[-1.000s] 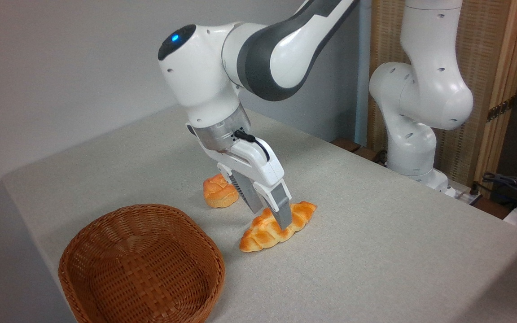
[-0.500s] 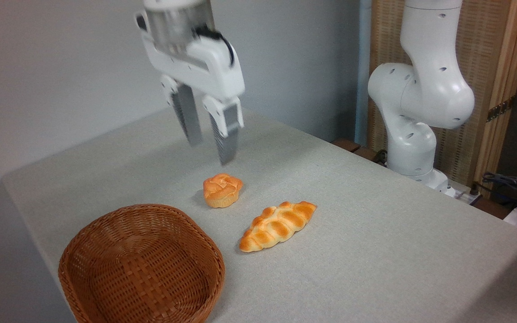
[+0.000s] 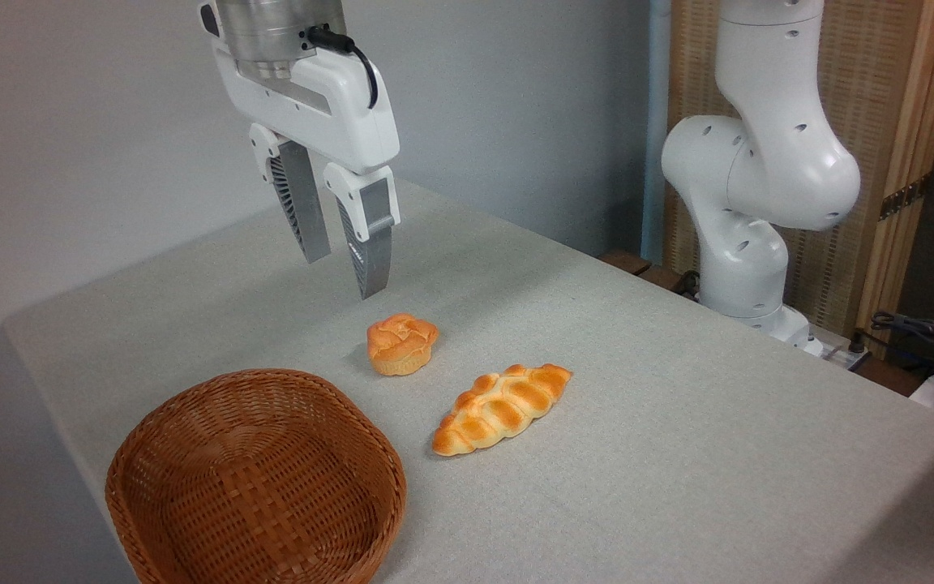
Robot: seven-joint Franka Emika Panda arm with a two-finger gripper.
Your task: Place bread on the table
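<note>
The table holds an empty wicker basket, the bread lying flat mid-cloth, and a small bun. Above hangs the gripper, fully parted, holding nothing; dropping carelessly, it might clip that bun.

glossy bread, matt cloth table, woven wicker basket

braided bread lying flat on the cloth-covered table, free of any grip; small round bun just beside it toward the back; wicker basket at the near left corner; gripper raised above the table behind the bun, fingers pointing down, parted, holding nothing; arm base at right
</note>
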